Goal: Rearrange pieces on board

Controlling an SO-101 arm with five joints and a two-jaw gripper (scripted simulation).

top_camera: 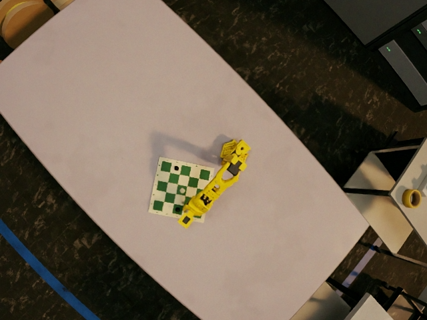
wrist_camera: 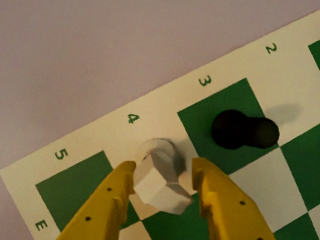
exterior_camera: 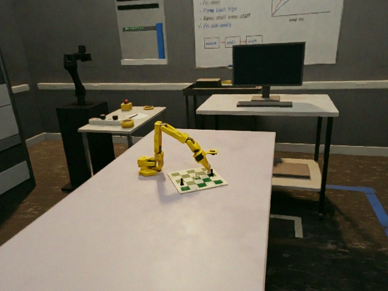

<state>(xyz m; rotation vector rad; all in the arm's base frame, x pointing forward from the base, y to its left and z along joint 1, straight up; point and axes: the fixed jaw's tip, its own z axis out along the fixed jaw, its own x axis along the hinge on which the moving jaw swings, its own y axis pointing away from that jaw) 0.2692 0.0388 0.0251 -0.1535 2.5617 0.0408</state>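
The green-and-white board (top_camera: 153, 199) (exterior_camera: 174, 182) (wrist_camera: 95, 137) lies on the table. A white piece (wrist_camera: 167, 192) stands on E4, with its base low between my fingers. My gripper (exterior_camera: 208, 170) (wrist_camera: 163, 164) is slightly open, one finger on each side of that piece; a narrow gap shows beside the right finger. In the top view my arm hides E4. A black piece (top_camera: 176, 168) (exterior_camera: 181, 181) stands on A2. A second white piece (top_camera: 181, 190) (exterior_camera: 196, 176) stands on C3. No piece shows on D3.
Another black piece (top_camera: 177, 209) (exterior_camera: 211, 172) (wrist_camera: 230, 129) stands on E3, close beside my right finger in the wrist view. My arm (top_camera: 205, 198) (exterior_camera: 173, 133) reaches over the board's E5 side from its base. A side table and a desk with a monitor (exterior_camera: 268, 63) stand beyond the table.
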